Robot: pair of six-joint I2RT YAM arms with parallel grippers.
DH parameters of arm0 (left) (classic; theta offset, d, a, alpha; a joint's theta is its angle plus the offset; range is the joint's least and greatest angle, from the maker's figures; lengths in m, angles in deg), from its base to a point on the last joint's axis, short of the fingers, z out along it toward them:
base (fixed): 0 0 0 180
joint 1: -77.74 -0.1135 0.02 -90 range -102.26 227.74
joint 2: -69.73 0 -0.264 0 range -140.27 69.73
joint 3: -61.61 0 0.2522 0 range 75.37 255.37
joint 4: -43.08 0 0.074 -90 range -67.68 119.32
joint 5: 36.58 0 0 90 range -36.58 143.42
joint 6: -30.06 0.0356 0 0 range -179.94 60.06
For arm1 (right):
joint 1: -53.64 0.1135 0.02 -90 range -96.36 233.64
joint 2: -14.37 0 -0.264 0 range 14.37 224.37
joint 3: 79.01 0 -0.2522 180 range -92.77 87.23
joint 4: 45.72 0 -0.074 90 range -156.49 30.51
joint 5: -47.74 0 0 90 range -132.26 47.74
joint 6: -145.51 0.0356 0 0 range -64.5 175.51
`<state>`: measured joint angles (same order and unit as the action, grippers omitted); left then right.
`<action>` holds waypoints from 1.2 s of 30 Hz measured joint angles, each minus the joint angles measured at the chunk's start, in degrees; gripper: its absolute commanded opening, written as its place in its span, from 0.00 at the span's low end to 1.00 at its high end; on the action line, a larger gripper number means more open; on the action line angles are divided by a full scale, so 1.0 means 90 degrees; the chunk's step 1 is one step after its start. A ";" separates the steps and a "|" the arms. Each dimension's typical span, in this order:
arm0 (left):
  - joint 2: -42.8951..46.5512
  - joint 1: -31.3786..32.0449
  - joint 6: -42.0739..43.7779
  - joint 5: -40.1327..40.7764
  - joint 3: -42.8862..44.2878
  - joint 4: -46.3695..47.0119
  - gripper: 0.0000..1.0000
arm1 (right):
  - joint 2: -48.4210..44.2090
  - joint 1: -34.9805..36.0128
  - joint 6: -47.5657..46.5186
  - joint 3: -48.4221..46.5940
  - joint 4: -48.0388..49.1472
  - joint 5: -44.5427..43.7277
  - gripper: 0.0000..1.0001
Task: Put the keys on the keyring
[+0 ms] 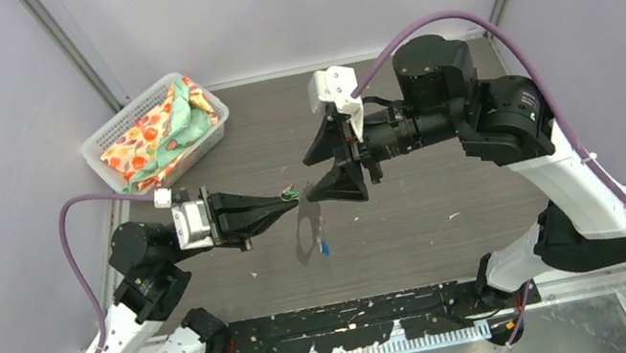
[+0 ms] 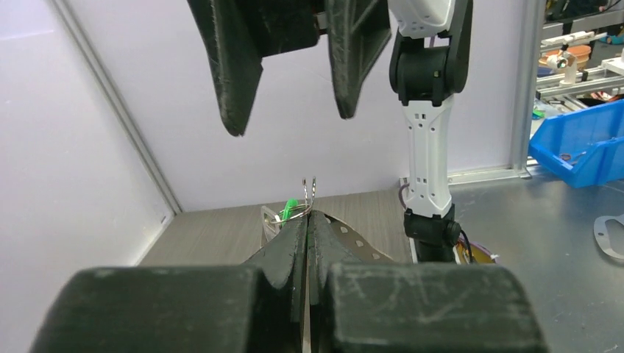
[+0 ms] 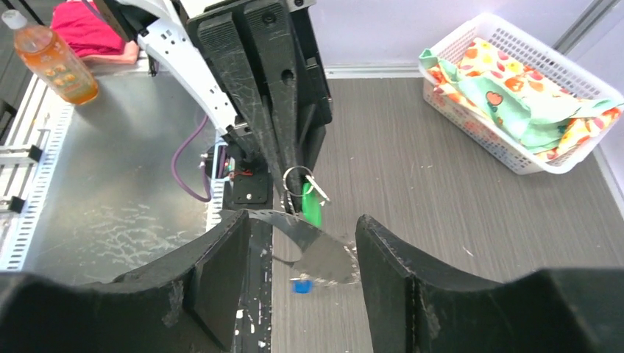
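You held left gripper (image 1: 282, 198) pressed together, pinching thin grey metal keyring loop, silver key with green plastic tag (image 3: 312, 207) dangling at its tips, aloft at frame centre, probably to present it. The loop (image 3: 324, 251) drooped just below, silver key with blue tag (image 3: 300, 285) at its bottom. Right gripper (image 1: 307, 180) spread, empty, facing pinch, seemingly ready to receive.

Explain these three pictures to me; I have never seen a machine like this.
Two robot arms are bolted to a table. One picture looks down from above; the other two come from cameras on each wrist. The left hand is shut, pinching the thin grey keyring, with the green key dangling at its tips. The right hand faces it, open and empty. The blue key is lower, well above the tabletop. At the back left stands a white basket of colourful cloth.
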<state>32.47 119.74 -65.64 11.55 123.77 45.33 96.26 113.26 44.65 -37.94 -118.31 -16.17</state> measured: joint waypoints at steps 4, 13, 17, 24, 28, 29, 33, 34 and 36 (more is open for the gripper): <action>-0.0002 0.0000 0.0053 0.0160 0.0000 -0.0223 0.00 | 0.0163 0.0000 -0.0095 -0.0041 -0.0245 0.0148 0.54; 0.0000 0.0000 0.0240 0.0223 0.0000 -0.0515 0.00 | 0.0692 0.0000 -0.0316 -0.0228 -0.0641 0.0206 0.37; 0.0000 0.0000 0.0248 0.0279 0.0002 -0.0583 0.00 | 0.0692 0.0007 -0.0425 -0.0236 -0.0719 0.0209 0.30; -0.0002 0.0000 0.0260 0.0342 0.0012 -0.0644 0.00 | 0.0692 0.0019 -0.0505 -0.0236 -0.0792 0.0209 0.16; -0.0015 0.0000 0.0262 0.0369 0.0015 -0.0680 0.00 | 0.0692 0.0019 -0.0566 -0.0236 -0.0855 0.0206 0.16; -0.0022 0.0000 0.0262 0.0369 0.0019 -0.0695 0.00 | 0.0692 0.0027 -0.0576 -0.0236 -0.0874 0.0180 0.18; -0.0039 0.0000 0.0304 0.0381 0.0029 -0.0733 0.00 | 0.0692 0.0039 -0.0617 -0.0236 -0.0920 0.0075 0.01; -0.0046 0.0000 0.0311 0.0391 0.0034 -0.0738 0.00 | 0.0692 0.0049 -0.0646 -0.0236 -0.0933 0.0049 0.01; -0.0058 0.0000 0.0318 0.0408 0.0036 -0.0746 0.00 | 0.0692 0.0068 -0.0665 -0.0236 -0.0952 -0.0007 0.01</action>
<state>31.95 119.74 -62.77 15.22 124.10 38.62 102.49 113.87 38.66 -40.06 -126.88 -16.24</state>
